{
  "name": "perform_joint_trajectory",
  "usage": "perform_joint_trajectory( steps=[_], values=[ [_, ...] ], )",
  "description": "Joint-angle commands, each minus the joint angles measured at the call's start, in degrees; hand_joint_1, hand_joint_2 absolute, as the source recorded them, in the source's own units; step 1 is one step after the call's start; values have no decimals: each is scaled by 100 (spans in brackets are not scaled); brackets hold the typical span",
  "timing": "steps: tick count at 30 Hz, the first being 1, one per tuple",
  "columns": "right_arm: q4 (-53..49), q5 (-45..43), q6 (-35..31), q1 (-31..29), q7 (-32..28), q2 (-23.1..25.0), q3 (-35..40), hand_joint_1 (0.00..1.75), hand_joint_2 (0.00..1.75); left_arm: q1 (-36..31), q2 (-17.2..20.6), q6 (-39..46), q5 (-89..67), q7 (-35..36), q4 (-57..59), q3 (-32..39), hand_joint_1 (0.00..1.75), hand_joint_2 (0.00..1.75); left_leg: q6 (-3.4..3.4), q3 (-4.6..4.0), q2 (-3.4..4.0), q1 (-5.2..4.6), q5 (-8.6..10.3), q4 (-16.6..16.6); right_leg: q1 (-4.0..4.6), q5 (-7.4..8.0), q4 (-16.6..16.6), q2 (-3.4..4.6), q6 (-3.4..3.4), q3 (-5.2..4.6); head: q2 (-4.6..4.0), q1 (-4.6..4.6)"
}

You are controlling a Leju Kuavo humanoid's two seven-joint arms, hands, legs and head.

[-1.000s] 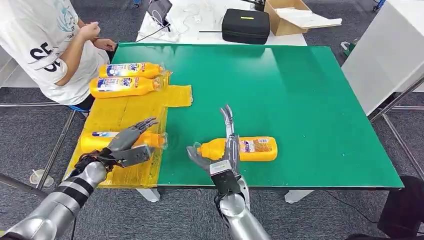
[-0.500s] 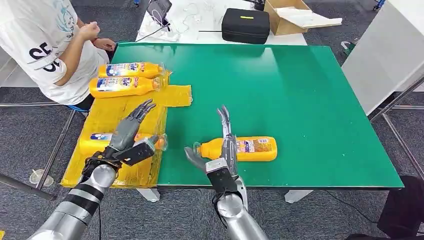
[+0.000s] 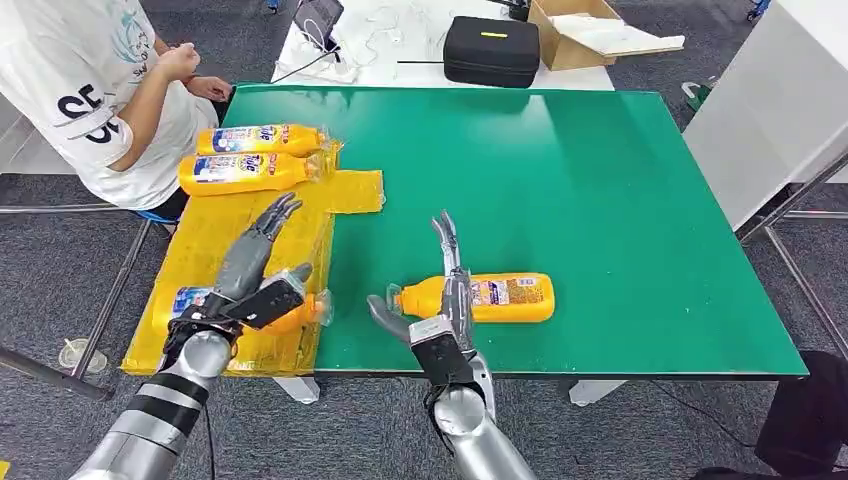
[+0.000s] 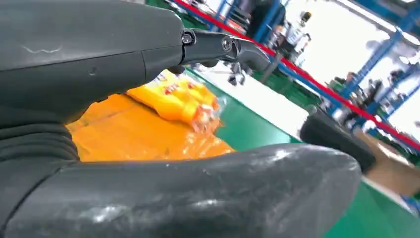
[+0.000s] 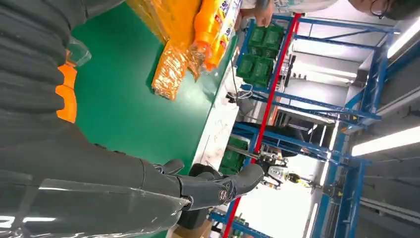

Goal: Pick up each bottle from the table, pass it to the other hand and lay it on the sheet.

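**Q:** Head view first: where is the bottle lying relative to the right hand?

**A:** One bottle [image 3: 482,297] is lying on its side on the green table [image 3: 620,200], cap pointing toward the yellow sheet [image 3: 215,240]. The right hand [image 3: 440,300] is sitting at the cap end, fingers stretching straight up over the neck, thumb splaying out to the side below the cap. Nothing is being held; the fingers are spreading apart. Whether they are touching the bottle, I cannot tell.

**Q:** And the left hand?

**A:** The left hand [image 3: 250,280] is hovering above the near part of the sheet, fingers extending flat and pointing away from the robot, gripping nothing. A near bottle [image 3: 190,300] is lying on the sheet under it, with its label end showing left of the wrist and its cap end showing right of the thumb.

**Q:** Are any others lying on the sheet?

**A:** Two far bottles [image 3: 250,172] are lying side by side at the far end, caps pointing toward the table's middle. In the left wrist view they are showing as an orange pair [image 4: 173,101] beyond the outstretched fingers [image 4: 228,47], well apart from that hand.

**Q:** Is anything else showing?

**A:** A person [image 3: 90,90] in a white shirt is sitting at the far left corner, just beside the two far bottles. A black case [image 3: 492,50] and a cardboard box [image 3: 575,35] are resting on the white table beyond.
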Motion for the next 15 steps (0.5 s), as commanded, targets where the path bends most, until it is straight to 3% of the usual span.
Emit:
perform_joint_trajectory(
  steps=[1,10,12,15],
  values=[
    [199,-15,-5,-67,30,-49,50,0,175,-74,-137,46,-19,58,107,216,0,0,5,15,3,1,-5,-2,3,-4,-4,-3,-4,15,0,0],
    [199,-15,-5,-67,30,-49,50,0,175,-74,-137,46,-19,58,107,216,0,0,7,27,5,0,-9,-4,3,-8,-4,-4,-8,28,0,2],
    [162,31,-76,-32,98,-43,32,0,175,-84,-415,772,-9,528,115,595,0,0,5,11,1,-1,-3,-3,1,-3,-3,-5,-4,12,0,2],
    [9,120,-170,89,206,-44,11,0,175,-64,-970,671,891,962,-45,1366,0,0,8,14,-10,-1,-5,0,2,-9,-2,-18,-5,19,0,0]
  ],
)
